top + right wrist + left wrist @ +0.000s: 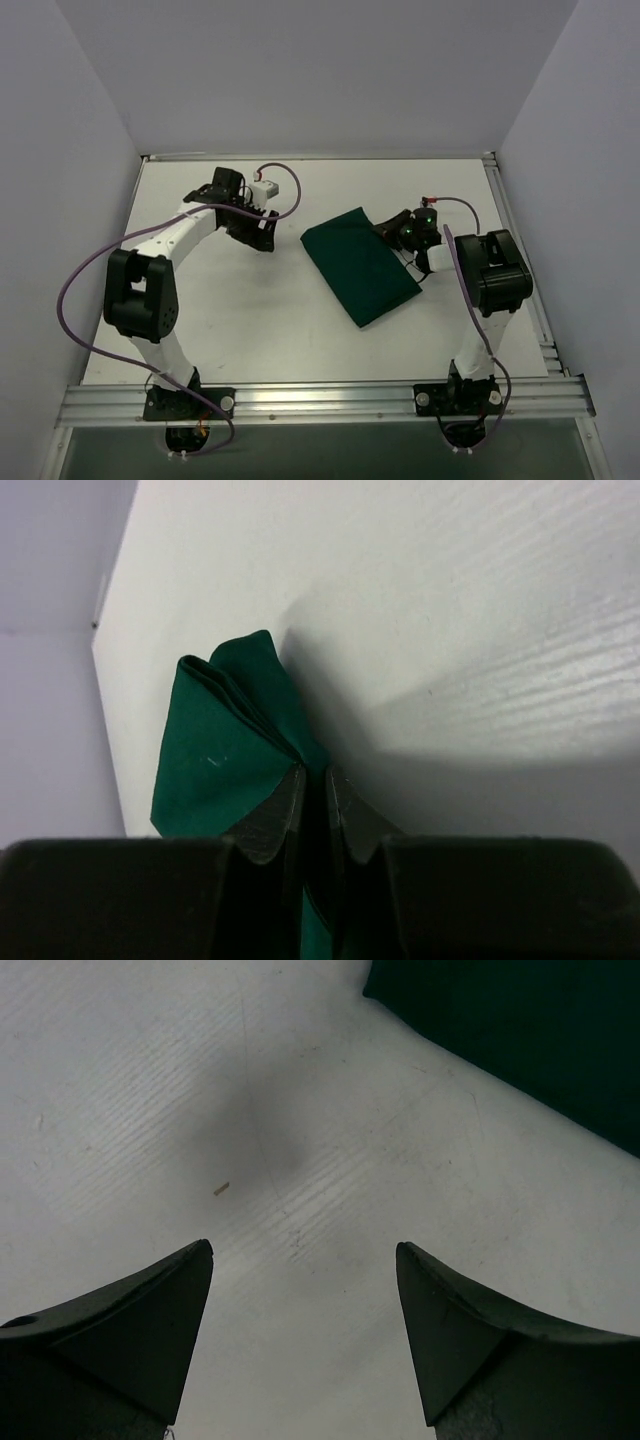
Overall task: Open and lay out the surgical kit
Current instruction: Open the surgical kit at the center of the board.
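Right jaws clamping green wrap [215, 750], perhaps its corner, contents unseen; left jaws apart.

Passage exists over the table [270, 330] on the near and left sides of the cloth wrap [360, 265]. The right gripper [315, 775], clamped on the wrap's far right edge, blocks that side.

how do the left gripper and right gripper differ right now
The left gripper has its fingers spread wide; the right gripper has its fingers closed. The left gripper holds nothing, with only table beneath it; the right gripper pinches a fold of the dark green cloth wrap. The left gripper sits apart from the wrap; the right gripper touches it. Both have dark fingers.
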Robot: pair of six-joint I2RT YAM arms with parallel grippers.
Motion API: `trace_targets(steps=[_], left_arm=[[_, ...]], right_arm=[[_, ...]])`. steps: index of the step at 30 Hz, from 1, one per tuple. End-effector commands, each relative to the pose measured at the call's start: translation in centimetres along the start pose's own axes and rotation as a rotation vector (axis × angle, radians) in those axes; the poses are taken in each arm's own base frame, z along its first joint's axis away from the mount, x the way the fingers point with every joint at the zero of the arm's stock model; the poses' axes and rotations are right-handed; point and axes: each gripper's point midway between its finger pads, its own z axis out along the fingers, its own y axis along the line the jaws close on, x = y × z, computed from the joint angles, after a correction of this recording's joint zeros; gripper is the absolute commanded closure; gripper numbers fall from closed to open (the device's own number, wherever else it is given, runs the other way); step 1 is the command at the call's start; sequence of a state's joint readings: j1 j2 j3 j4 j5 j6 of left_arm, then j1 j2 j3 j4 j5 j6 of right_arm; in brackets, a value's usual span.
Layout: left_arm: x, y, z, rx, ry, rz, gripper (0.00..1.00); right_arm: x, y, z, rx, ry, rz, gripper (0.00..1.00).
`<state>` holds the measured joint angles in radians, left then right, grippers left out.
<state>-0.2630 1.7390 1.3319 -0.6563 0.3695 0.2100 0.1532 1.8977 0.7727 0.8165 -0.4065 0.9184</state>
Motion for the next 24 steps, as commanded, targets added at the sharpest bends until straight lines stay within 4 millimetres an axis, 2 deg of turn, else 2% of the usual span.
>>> trace_targets(steps=[1,2,3,4,6,8,10,12,14,15,16,17,18,19,21,22,24], left_arm=[[-2.4,0.8,0.1,-0.028,-0.025,-0.011,0.17],[-3.2,1.0,0.1,-0.033,-0.037,-0.005,0.17],[-3.3,1.0,0.2,-0.034,-0.033,-0.008,0.18],[-3.4,1.0,0.7,-0.031,-0.026,-0.008,0.18],[-4.0,0.9,1.0,-0.037,-0.033,0.000,0.18],[-5.0,0.6,1.6,-0.044,-0.039,0.015,0.18],[-5.3,0.4,2.4,-0.055,-0.029,0.025,0.18],[-6.5,-0.5,2.7,-0.050,-0.044,0.050,0.17],[-6.5,-0.9,3.5,-0.048,-0.031,0.064,0.17],[-6.7,-1.5,3.7,-0.044,-0.030,0.086,0.17],[-6.6,-1.8,4.1,-0.043,-0.026,0.096,0.17],[-6.5,-2.0,4.3,-0.046,-0.019,0.105,0.16],[-6.5,-2.6,4.5,-0.040,-0.018,0.123,0.16],[-6.5,-2.9,4.7,-0.037,-0.015,0.130,0.16],[-6.3,-3.2,5.0,-0.034,-0.008,0.139,0.16],[-6.2,-3.4,5.0,-0.032,-0.007,0.144,0.16],[-6.3,-3.3,5.0,-0.040,-0.007,0.145,0.16]], right_arm=[[-5.0,2.6,2.1,-0.050,-0.256,0.160,1.00],[-5.0,2.4,2.7,-0.037,-0.269,0.202,1.00],[-5.5,3.1,3.1,-0.048,-0.291,0.214,1.00],[-5.9,2.7,3.5,-0.021,-0.327,0.232,1.00],[-5.6,3.0,3.8,-0.007,-0.366,0.295,1.00],[-6.4,1.9,2.9,0.033,-0.493,0.356,1.00],[-6.8,1.8,2.6,0.035,-0.530,0.401,1.00],[-6.6,2.7,3.3,0.015,-0.487,0.348,1.00],[-6.5,3.7,4.1,0.013,-0.456,0.275,1.00],[-5.5,4.4,4.7,-0.013,-0.380,0.177,1.00],[-4.6,4.1,5.5,-0.003,-0.315,0.129,1.00],[-5.1,5.6,6.0,-0.036,-0.285,0.083,1.00],[-4.4,5.3,6.1,-0.025,-0.230,0.053,1.00],[-5.1,6.1,5.4,-0.032,-0.237,0.003,0.91],[-5.4,6.1,4.1,-0.006,-0.252,-0.043,0.71],[-6.4,6.6,2.8,0.021,-0.280,-0.107,0.53],[-7.7,7.6,2.0,0.051,-0.298,-0.182,0.41]])
